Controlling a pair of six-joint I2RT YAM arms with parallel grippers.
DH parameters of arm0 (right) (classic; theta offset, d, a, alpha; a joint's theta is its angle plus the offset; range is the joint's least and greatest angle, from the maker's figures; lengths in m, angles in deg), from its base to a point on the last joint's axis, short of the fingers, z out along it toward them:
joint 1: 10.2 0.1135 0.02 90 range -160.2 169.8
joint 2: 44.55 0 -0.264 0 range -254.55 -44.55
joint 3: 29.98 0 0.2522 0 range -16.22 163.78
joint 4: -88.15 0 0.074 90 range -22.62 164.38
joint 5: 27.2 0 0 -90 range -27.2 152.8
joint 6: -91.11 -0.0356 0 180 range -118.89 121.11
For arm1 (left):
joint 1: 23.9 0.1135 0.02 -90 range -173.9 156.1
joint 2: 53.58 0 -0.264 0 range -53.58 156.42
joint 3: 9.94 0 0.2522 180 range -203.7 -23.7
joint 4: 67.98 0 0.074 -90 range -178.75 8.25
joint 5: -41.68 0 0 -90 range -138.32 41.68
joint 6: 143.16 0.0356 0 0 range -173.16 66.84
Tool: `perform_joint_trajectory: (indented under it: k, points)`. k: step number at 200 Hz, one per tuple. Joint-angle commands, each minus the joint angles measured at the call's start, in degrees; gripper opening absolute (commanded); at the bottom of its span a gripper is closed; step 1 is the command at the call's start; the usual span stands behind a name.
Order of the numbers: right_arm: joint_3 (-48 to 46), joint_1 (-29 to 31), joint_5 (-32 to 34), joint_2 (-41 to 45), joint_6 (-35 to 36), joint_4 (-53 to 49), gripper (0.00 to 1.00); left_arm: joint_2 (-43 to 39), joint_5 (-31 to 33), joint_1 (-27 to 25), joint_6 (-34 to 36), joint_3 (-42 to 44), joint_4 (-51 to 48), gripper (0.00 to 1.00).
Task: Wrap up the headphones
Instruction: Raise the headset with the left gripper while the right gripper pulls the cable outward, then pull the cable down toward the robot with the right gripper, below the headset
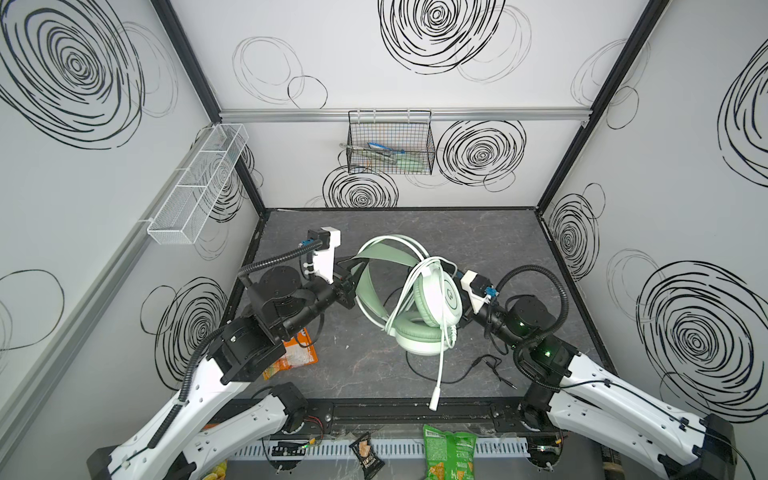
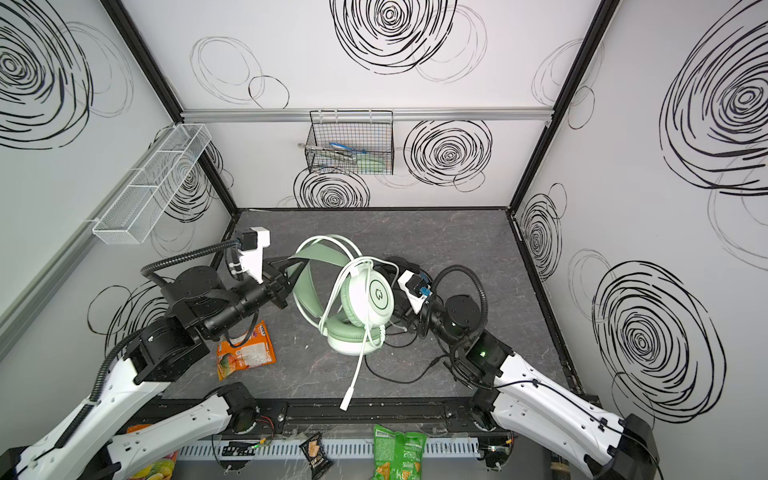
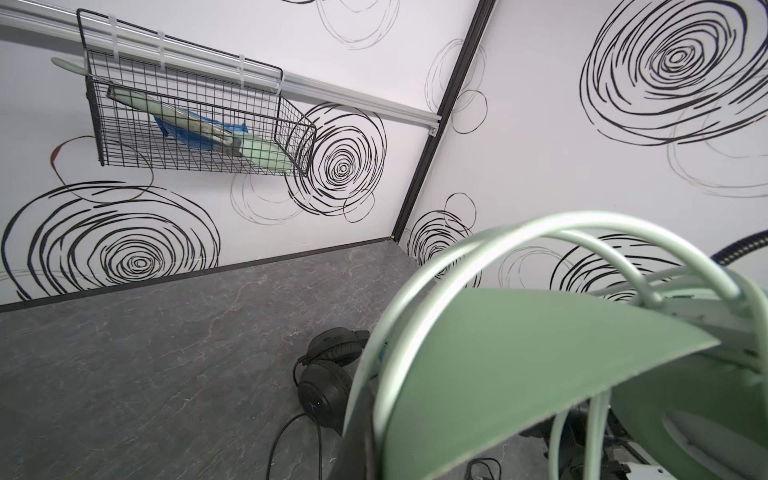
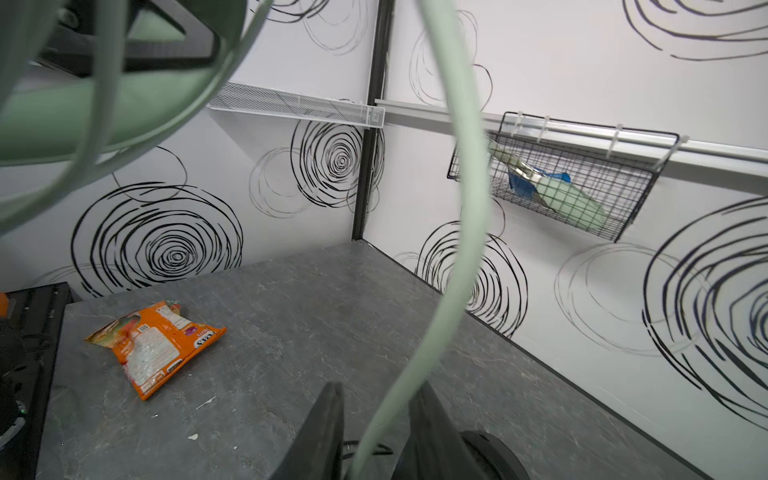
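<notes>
Left gripper [image 1: 352, 269] is clamped on the green headset [image 1: 440, 297] by its band, holding it over the middle of the table [image 1: 415, 228], band arching far-left and cups toward the right arm. Right gripper [image 4: 378, 388] sits just right of the cups, jaws loose around the white cable [image 1: 441, 361]. That cable is looped around the headset, plug end hanging toward the near edge.

Orange snack bag [image 2: 245, 349] — flat, near desk's left edge. Black wire basket [image 1: 390, 143] on back wall; green chip bag [image 1: 449, 455] beyond front edge.
</notes>
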Motion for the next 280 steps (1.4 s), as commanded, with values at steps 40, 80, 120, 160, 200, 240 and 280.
perform_joint_trajectory:
  k: [40, 80, 120, 160, 200, 240, 280]
  points:
    - [-4.03, 0.42, -6.49, -0.25, -5.09, 8.93, 0.43, 1.50, -2.49, 0.34, -7.76, -5.76, 10.34, 0.00]
    - [-8.09, 0.84, -8.94, -1.91, -8.78, 15.79, 0.44, 2.18, -2.71, 0.34, -9.24, -5.99, 11.28, 0.00]
    - [-9.32, 1.65, -9.55, -5.92, -11.02, 18.87, 0.45, 2.03, -2.62, 0.35, -10.34, -5.73, 12.40, 0.00]
    - [-10.78, 3.66, -8.54, -8.92, -11.94, 22.11, 0.46, 2.27, -2.27, 0.33, -10.71, -5.99, 12.79, 0.00]
    - [-13.44, 5.02, -7.93, -10.75, -13.80, 24.99, 0.46, 2.46, -2.09, 0.43, -11.02, -6.17, 13.08, 0.00]
    - [-15.75, 8.76, -3.52, -12.05, -15.53, 27.67, 0.43, 2.71, -2.09, 0.43, -11.40, -5.99, 13.58, 0.00]
    - [-16.08, 11.33, -2.68, -16.30, -16.52, 29.69, 0.34, 2.71, -2.10, 0.51, -11.48, -6.45, 13.66, 0.00]
